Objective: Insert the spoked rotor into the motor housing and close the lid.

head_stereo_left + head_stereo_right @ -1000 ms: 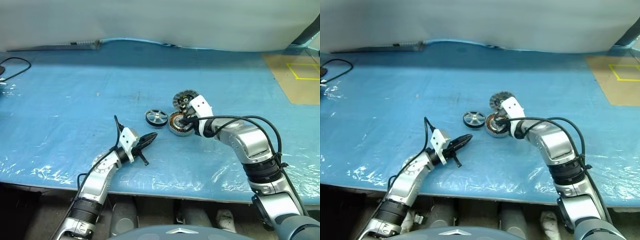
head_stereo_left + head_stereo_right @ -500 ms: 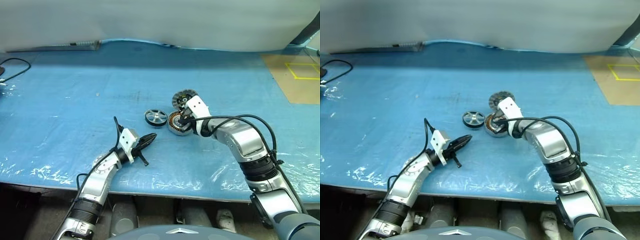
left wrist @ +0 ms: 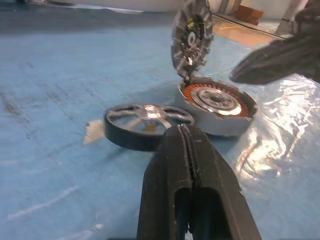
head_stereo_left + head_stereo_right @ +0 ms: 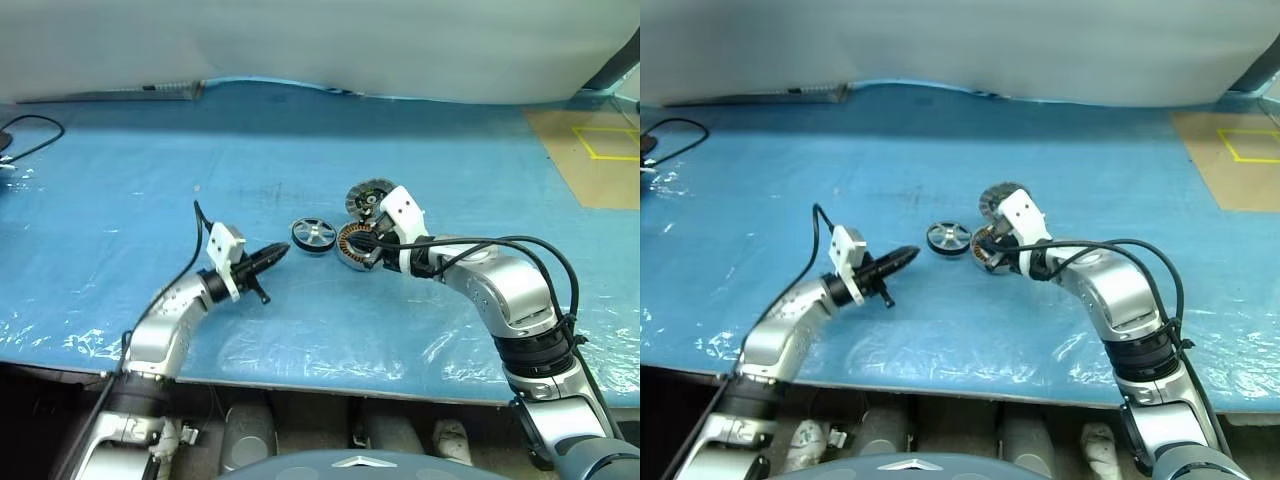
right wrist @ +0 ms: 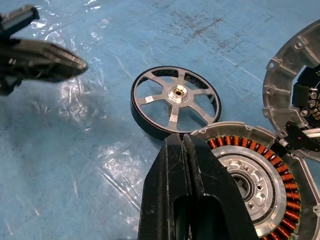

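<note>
The right gripper [image 5: 182,145] is clenched on nothing, its tips just over the near rim of the motor housing [image 4: 355,247], which lies flat on the blue-covered bench [image 4: 120,180] with its copper windings showing. The lid [image 4: 368,196] stands tilted up on edge at the housing's far side (touching its rim, by the look of it). The spoked rotor [image 4: 313,235] lies flat just beside the housing, on its left. Further left of the housing, past the rotor, the left gripper [image 4: 277,251] is also clenched and empty, pointing toward the rotor from close by.
</note>
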`<state>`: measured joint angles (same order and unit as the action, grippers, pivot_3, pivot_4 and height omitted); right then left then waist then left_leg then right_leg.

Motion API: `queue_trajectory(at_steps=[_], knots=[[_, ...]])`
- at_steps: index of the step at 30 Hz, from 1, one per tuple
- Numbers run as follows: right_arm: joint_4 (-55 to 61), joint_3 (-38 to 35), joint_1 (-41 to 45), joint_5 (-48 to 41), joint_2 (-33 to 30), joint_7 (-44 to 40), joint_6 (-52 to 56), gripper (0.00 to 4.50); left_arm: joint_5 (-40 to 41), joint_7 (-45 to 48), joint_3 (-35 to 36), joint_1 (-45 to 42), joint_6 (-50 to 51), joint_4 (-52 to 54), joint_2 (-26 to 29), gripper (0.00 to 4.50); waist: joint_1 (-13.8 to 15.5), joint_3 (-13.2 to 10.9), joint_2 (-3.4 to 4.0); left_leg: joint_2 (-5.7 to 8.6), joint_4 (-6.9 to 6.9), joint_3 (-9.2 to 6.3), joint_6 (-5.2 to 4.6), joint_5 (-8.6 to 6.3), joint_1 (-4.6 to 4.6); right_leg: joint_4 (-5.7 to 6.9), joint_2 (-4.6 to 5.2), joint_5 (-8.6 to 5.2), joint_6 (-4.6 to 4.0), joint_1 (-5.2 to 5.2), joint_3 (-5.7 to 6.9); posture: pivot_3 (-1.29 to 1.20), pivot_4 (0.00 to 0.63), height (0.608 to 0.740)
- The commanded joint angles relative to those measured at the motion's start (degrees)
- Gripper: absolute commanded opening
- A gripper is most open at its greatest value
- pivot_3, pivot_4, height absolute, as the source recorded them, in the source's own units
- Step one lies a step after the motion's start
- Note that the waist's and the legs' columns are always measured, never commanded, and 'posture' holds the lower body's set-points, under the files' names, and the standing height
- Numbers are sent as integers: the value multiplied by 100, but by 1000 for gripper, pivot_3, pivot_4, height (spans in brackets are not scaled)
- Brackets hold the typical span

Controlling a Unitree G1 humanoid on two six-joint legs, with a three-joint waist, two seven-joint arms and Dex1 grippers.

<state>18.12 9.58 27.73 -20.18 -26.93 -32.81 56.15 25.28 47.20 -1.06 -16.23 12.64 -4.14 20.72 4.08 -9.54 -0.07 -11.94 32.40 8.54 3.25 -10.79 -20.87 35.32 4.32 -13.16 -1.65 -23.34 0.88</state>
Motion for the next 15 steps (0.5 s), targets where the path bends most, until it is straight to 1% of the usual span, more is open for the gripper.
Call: queue_trajectory(at_steps=[1, 4, 7, 9, 12, 15], knots=[[151, 59, 20, 57, 37, 17, -231, 14, -16, 254, 68, -549, 100, -474, 113, 0, 0, 0, 0, 0, 0, 0, 0, 0, 0, 0, 0, 0, 0, 0, 0, 0, 150, 740], [129, 112, -52, 129, 8, 29, -341, 14, -163, 499, -24, -1067, 56, -1050, 148, 0, 2, 0, 0, 2, -2, 0, 0, 0, -4, -1, -1, 0, 1, -2, -1, 0, 150, 740], [149, 110, -170, 198, -33, 55, -438, 0, -353, 818, -146, -1588, -117, -1709, 112, 524, 7, 0, 0, 2, -6, -2, 1, 1, -8, -1, -2, 5, 8, -6, 1, 0, 150, 740], [194, 74, -242, 212, -21, 105, -447, 0, -540, 966, -247, -1826, -305, -2073, 76, 1117, 11, 0, 0, 3, -6, -3, 1, 1, -11, -2, -2, 6, 10, -8, 1, 0, 150, 740], [296, 8, -343, 202, 7, 167, -425, 0, -785, 1167, -371, -2083, -591, -2546, 19, 2171, 10, 0, 0, 3, -7, -3, 1, 1, -12, -4, -1, 5, 9, -7, 1, 0, 150, 740], [393, -62, -486, 199, 17, 270, -418, 0, -943, 1474, -523, -2334, -661, -2908, -35, 2171, 20, 0, -1, 2, -8, -3, 1, 1, -12, -3, -1, 5, 9, -8, 2, 0, 150, 740]])
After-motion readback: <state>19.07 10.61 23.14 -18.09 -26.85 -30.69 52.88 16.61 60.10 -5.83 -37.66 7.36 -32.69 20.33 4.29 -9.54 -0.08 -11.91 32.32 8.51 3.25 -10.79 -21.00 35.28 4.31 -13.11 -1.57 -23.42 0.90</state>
